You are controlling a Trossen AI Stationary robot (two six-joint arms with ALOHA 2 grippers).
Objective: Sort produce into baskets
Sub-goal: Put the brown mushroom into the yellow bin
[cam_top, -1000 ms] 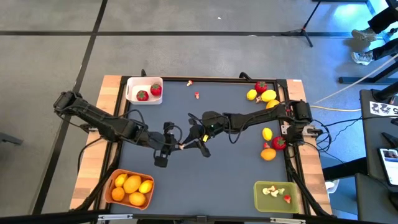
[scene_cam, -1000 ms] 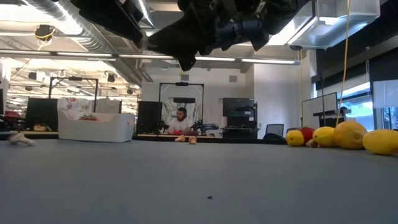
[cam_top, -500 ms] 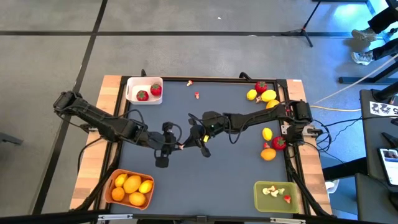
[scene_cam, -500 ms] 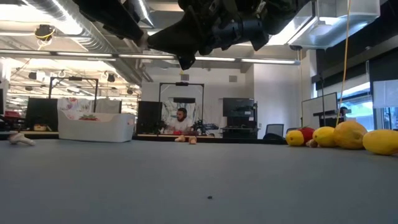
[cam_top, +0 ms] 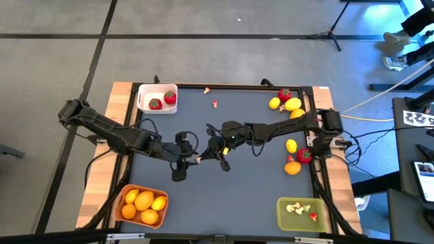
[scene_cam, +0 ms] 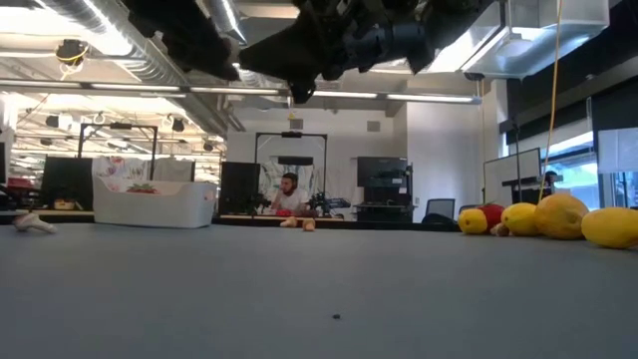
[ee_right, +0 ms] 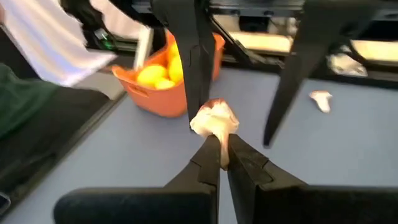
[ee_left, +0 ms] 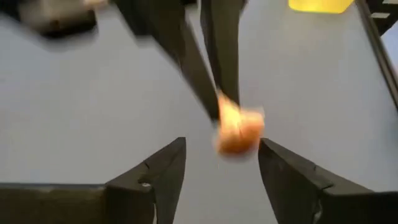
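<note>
My right gripper (ee_right: 219, 140) is shut on a small pale orange bit (ee_right: 214, 119) above the middle of the table; it also shows in the high view (cam_top: 202, 158). My left gripper (ee_left: 221, 146) is open and faces it from the table's left. Its two fingers stand on either side of the bit (ee_left: 239, 127). The white basket (cam_top: 157, 98) holds two strawberries. The orange basket (cam_top: 141, 205) holds lemons and orange citrus. The olive-green basket (cam_top: 302, 213) holds pale bits. My right gripper pinches the pale bit between its two fingertips (ee_right: 211, 146), by the end nearest them (ee_right: 217, 132). The fingers reach toward the table's left, slanting a little down. The bit sticks out past the fingertips, lifted clear of the table. My left gripper: I cannot tell whether its fingers touch the bit.
Lemons (cam_top: 293, 104), a strawberry (cam_top: 285, 94) and more fruit (cam_top: 293, 167) lie along the table's right side. Two tiny bits (cam_top: 215, 104) lie near the far edge. The two grippers are very close together over the bare grey mat (cam_top: 258, 190).
My left gripper has turned a little in place, close to my right gripper and the bit it holds. The bit stays in the right gripper, clear of the table.
</note>
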